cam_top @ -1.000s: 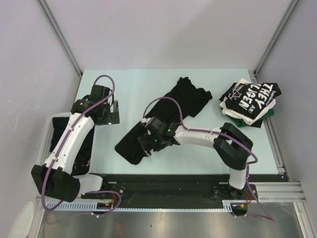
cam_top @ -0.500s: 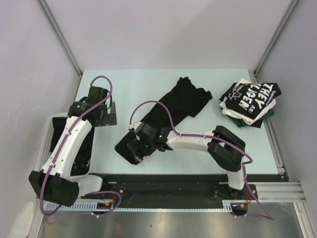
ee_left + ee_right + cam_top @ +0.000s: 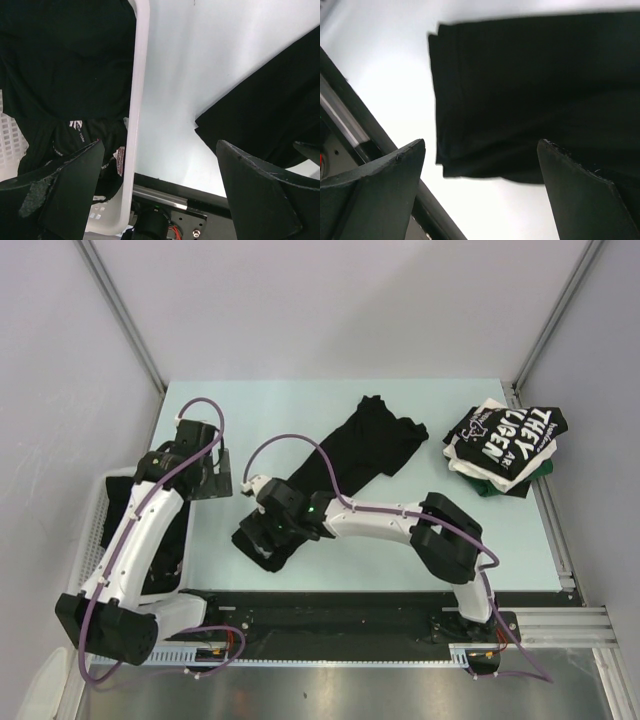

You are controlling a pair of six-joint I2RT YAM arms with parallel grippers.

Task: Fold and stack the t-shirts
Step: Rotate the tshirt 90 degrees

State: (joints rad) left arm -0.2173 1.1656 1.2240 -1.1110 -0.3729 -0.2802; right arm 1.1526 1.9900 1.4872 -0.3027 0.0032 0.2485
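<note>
Right gripper point(image 3: 481, 144) spread wide above near end of black shirt point(image 3: 372, 443), by front edge of desk point(image 3: 280, 410). Left gripper point(image 3: 159, 145) released too, beside basket point(image 3: 139, 75).

1. Pale mint tabletop point(image 3: 290, 415), matte, evenly lit, with soft glare in the wrist views.
2. Plain grey back wall point(image 3: 340, 300), bare and unmarked, joined by grey side walls.
3. Slanted aluminium posts at the left point(image 3: 121, 315) and right point(image 3: 558, 315) rear corners.
4. Black strip point(image 3: 330, 610) along the table's near edge.
5. Aluminium rail point(image 3: 557, 530) down the right edge.
6. Brushed-metal ledge point(image 3: 330, 690) nearest the camera.
</note>
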